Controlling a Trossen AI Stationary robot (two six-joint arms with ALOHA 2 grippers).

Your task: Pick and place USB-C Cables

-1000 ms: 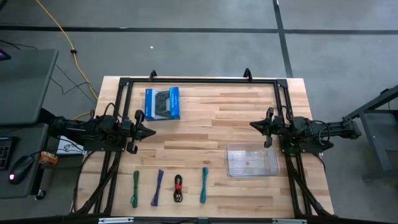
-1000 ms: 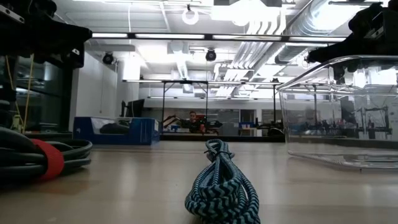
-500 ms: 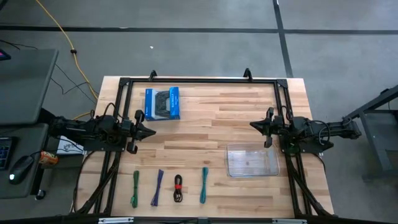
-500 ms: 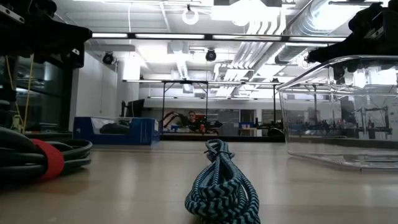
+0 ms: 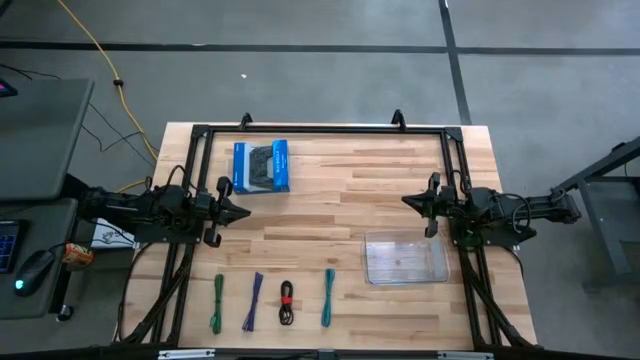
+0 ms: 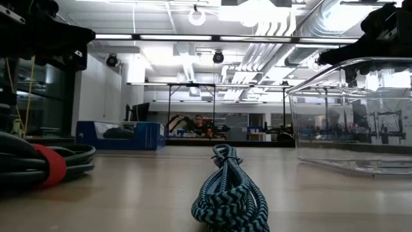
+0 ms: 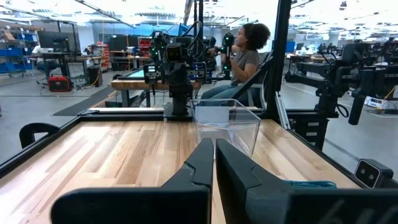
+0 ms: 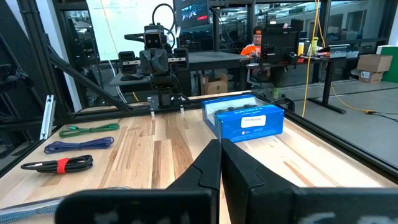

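Four cable bundles lie in a row near the table's near edge: green [image 5: 217,303], purple [image 5: 253,302], black with a red band [image 5: 287,302] and teal [image 5: 328,298]. The low view shows the teal bundle [image 6: 228,193] close up and the black one [image 6: 45,164] beside it. In the right wrist view the green [image 8: 90,129], purple [image 8: 81,144] and black [image 8: 59,164] bundles lie flat on the wood. My left gripper [image 5: 243,212] hovers at the table's left side, shut [image 7: 213,163]. My right gripper [image 5: 407,201] hovers at the right side, shut [image 8: 220,160]. Neither touches anything.
A clear plastic bin [image 5: 405,258] stands right of the cables, below the right gripper. A blue box picturing a gamepad [image 5: 261,166] lies near the far left corner. A black frame [image 5: 320,128] edges the table. People sit in the room beyond.
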